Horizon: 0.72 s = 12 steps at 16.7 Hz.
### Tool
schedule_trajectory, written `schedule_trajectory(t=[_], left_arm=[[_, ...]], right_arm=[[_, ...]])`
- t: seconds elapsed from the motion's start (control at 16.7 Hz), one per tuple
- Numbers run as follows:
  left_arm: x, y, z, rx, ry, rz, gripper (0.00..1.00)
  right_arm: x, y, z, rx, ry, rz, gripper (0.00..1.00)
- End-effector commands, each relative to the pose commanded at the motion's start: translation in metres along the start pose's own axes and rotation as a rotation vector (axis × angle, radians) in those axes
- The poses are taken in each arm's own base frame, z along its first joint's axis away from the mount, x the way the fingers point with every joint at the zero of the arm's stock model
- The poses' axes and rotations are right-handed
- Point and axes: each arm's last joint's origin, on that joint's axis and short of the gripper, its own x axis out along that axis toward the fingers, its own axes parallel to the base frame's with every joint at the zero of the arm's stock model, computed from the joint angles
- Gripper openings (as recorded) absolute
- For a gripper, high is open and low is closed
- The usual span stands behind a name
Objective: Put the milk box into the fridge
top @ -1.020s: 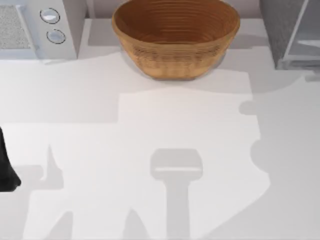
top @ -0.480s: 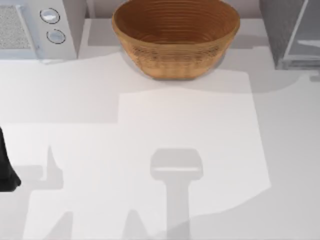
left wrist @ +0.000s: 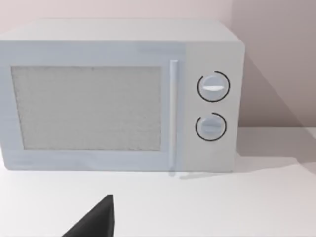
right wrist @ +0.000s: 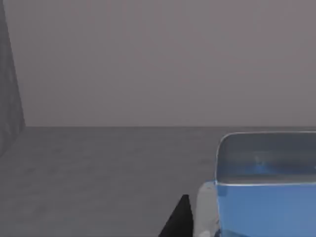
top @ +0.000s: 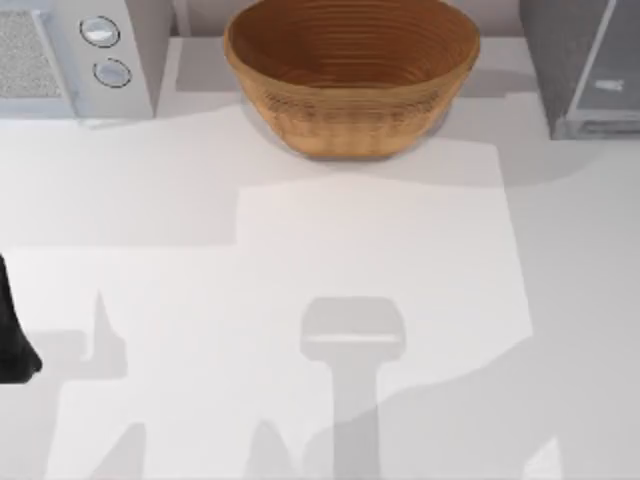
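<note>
Shadows on the table [top: 300,200] slide upper-left. My right gripper [right wrist: 232,222] clamps the milk box [right wrist: 266,158] inside the fridge [top: 575,60]; releasing it tilted could topple it. Left arm [top: 12,340] stays parked at the table's left edge.

The left arm [top: 14,335] sits low at the surface's left edge, a dark shape barely reaching in. One dark fingertip [left wrist: 94,222] of its gripper pokes up in the left wrist view. A dark fingertip [right wrist: 178,219] of the right gripper also shows in the right wrist view.
</note>
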Motion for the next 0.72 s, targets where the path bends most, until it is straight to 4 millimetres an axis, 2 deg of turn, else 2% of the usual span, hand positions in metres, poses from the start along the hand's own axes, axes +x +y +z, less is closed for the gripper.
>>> schedule_trajectory(t=[0.18,0.36,0.48,0.72], left_arm=[[0.0,0.0,0.0,0.0,0.0,0.0,1.0],[0.0,0.0,0.0,0.0,0.0,0.0,1.0],[0.0,0.0,0.0,0.0,0.0,0.0,1.0],[0.0,0.0,0.0,0.0,0.0,0.0,1.0]], right_arm=[[0.037,-0.003,0.028,-0.018,-0.074,0.002,0.0],[0.062,-0.002,0.031,-0.01,-0.053,-0.002,0.0],[0.07,0.0,0.026,-0.004,-0.025,-0.002,0.0],[0.071,0.001,0.025,-0.004,-0.021,-0.002,0.0]])
